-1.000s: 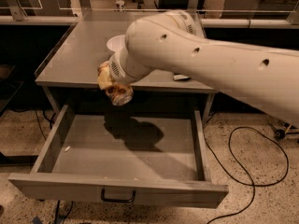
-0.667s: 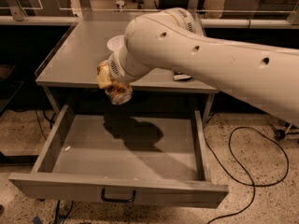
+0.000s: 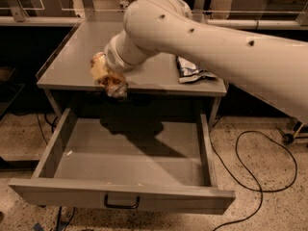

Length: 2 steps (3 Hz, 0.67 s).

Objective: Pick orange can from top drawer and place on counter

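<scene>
Transfer step: gripper [image 3: 107,76] pinching can [image 3: 114,84] over tabletop [image 3: 72,61] front edge, drawer [image 3: 120,196] empty below; next, move inward, lower, release.

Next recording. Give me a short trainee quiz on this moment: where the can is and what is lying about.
1. True or false: the orange can lies on the floor of the top drawer.
2. Where is the gripper? A: at the front edge of the counter. B: deep inside the drawer. C: down at the floor.
3. What lies on the counter to the right of the arm?
Key: 1 false, the gripper holds it up, shut on it. 2 A. 3 the snack bag.
</scene>
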Each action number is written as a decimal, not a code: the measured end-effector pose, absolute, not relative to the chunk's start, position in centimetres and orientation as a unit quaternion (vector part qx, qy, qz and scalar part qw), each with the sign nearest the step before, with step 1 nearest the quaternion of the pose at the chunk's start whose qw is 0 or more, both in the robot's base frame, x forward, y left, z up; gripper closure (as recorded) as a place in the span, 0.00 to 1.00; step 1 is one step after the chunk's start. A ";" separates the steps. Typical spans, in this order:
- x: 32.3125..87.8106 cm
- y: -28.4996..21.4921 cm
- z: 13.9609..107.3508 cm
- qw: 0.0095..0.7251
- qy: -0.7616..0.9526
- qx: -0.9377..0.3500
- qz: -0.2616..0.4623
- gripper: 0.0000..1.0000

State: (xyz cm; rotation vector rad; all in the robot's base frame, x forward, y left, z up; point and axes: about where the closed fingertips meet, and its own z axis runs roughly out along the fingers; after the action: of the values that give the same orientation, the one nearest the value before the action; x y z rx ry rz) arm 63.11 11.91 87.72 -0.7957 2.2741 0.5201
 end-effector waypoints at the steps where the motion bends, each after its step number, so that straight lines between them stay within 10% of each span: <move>1: 66.2 15.1 90.4 0.335 0.850 -0.345 0.216 1.00; 2: 67.3 15.5 93.8 0.361 0.838 -0.343 0.224 1.00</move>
State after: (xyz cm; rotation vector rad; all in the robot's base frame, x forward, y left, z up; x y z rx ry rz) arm 67.26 15.47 93.76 -0.8834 2.1581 0.5777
